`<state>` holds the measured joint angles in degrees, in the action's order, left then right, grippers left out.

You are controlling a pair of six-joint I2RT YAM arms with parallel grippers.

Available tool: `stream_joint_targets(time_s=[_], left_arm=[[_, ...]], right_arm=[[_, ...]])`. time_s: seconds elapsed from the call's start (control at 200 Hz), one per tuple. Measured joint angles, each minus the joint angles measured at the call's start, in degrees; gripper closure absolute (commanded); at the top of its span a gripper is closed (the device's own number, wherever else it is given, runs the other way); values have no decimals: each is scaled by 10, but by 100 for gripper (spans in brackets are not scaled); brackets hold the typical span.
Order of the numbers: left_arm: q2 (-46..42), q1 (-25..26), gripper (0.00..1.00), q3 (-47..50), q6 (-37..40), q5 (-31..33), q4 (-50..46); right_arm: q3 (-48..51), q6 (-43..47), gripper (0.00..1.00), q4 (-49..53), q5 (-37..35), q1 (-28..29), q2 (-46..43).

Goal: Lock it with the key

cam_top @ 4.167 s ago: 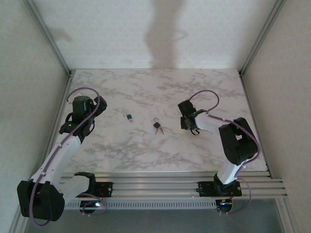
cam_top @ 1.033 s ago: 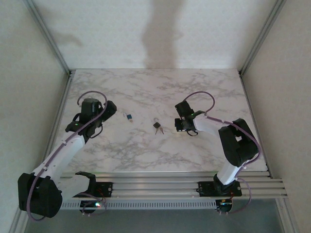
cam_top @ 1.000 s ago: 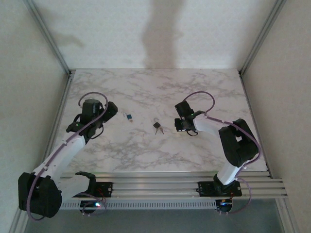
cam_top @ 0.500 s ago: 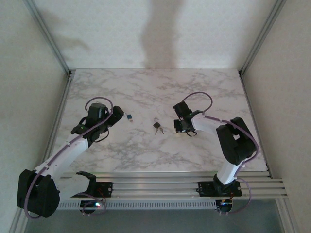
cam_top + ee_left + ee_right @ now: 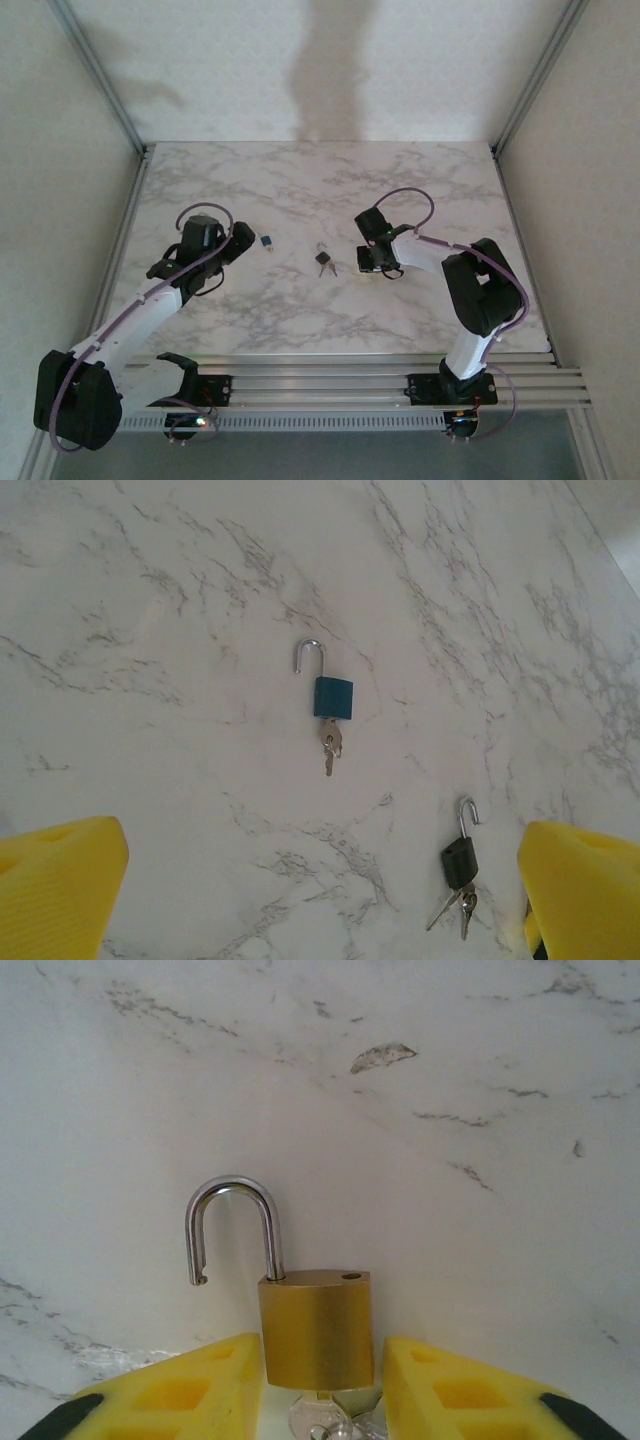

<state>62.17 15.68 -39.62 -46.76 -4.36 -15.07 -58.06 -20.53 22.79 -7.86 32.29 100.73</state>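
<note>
A small black padlock [image 5: 459, 862] lies on the marble table [image 5: 300, 180] with its shackle open. The key [image 5: 444, 909], thin and pale, sticks out of the padlock's bottom beside a second one on a ring. From above, the black padlock [image 5: 323, 260] sits mid-table. My left gripper [image 5: 322, 885] hovers open over the table, its yellow pads [image 5: 60, 880] far apart, the black padlock near the right pad. My right gripper [image 5: 322, 1352] straddles a brass padlock [image 5: 317, 1325] with an open shackle; a gap shows beside the right pad [image 5: 440, 1380].
A blue padlock [image 5: 333, 696] with an open shackle and its own keys [image 5: 330, 746] lies left of centre, just ahead of my left gripper [image 5: 243, 243]. Silver keys [image 5: 322, 1420] hang below the brass padlock. My right gripper [image 5: 368, 262] is right of the black padlock.
My left arm has swung right toward the blue padlock. My right gripper has shifted slightly left and its jaws have closed in around the brass padlock.
</note>
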Motion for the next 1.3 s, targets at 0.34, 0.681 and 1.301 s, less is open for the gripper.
stream_joint_targets(time_s=[0.34, 0.681, 1.301], left_arm=[[0, 0, 0, 0, 1, 0, -2], [0, 0, 1, 0, 2, 0, -2], [-3, 0, 0, 5, 2, -2, -2]], right_arm=[[-25, 17, 56, 15, -14, 0, 6], [-61, 28, 63, 38, -11, 0, 45], [-75, 32, 75, 60, -4, -1, 52]])
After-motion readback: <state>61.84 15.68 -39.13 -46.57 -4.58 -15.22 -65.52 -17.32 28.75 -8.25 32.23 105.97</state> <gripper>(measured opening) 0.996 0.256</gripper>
